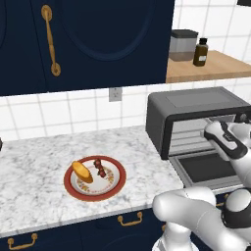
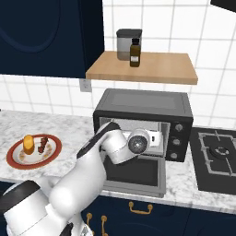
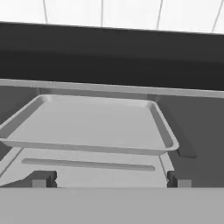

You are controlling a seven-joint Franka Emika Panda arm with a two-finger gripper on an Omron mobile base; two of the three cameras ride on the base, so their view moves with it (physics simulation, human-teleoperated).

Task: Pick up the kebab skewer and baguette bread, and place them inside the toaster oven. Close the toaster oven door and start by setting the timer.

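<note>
The small golden baguette bread (image 1: 82, 171) and the kebab skewer (image 1: 100, 167) lie side by side on a red-rimmed plate (image 1: 115, 188) on the counter, left of the toaster oven (image 1: 196, 104). The toaster oven door (image 1: 206, 169) hangs open, folded down flat. My gripper (image 3: 109, 180) is open and empty at the oven's mouth, facing the grey tray (image 3: 96, 127) inside. From the right base view, the gripper (image 2: 158, 137) sits in the oven opening, above the door (image 2: 136, 174), far from the bread (image 2: 28, 144) and skewer (image 2: 43, 144).
Knobs (image 2: 176, 138) run down the oven's right side. A stove top (image 2: 219, 156) lies right of the oven. A wooden shelf (image 2: 143, 69) above it holds a canister (image 2: 126, 44) and a dark bottle (image 2: 134, 53). Dark blue cabinets (image 1: 88, 44) hang over the counter.
</note>
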